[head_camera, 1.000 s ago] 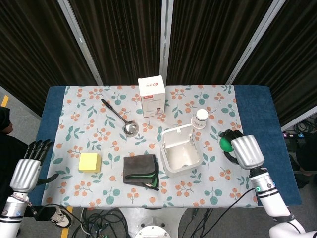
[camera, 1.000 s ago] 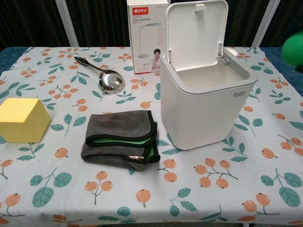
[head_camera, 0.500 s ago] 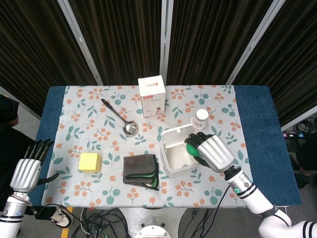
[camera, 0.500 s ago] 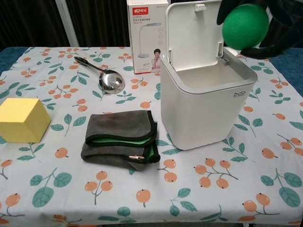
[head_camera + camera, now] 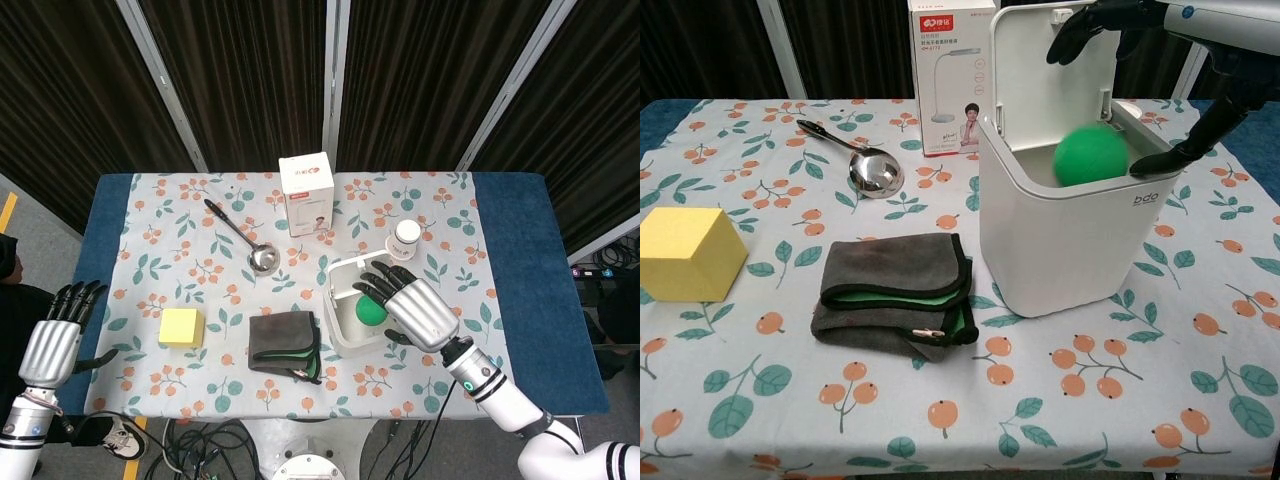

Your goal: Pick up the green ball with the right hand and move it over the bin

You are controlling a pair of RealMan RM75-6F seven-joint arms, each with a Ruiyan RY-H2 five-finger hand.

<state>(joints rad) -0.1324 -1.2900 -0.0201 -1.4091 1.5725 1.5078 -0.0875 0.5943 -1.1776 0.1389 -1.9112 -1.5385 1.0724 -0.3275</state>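
The green ball (image 5: pixel 371 311) is in the mouth of the white bin (image 5: pixel 345 343), free of my right hand (image 5: pixel 417 311), whose fingers are spread above the opening. In the chest view the ball (image 5: pixel 1090 155) sits just below the rim of the bin (image 5: pixel 1070 240), in front of its raised lid, and the right hand (image 5: pixel 1230 80) arches over it without touching. My left hand (image 5: pixel 56 335) hangs off the table's left front corner with its fingers apart, holding nothing.
Left of the bin lies a folded grey and green cloth (image 5: pixel 285 345), and further left a yellow block (image 5: pixel 182 327). A metal ladle (image 5: pixel 240 238), a white carton (image 5: pixel 307 193) and a small white jar (image 5: pixel 405 239) lie further back.
The right hand has let go of the ball and spread its fingers. The ball has dropped from the hand down into the bin's opening. The left hand has not moved.
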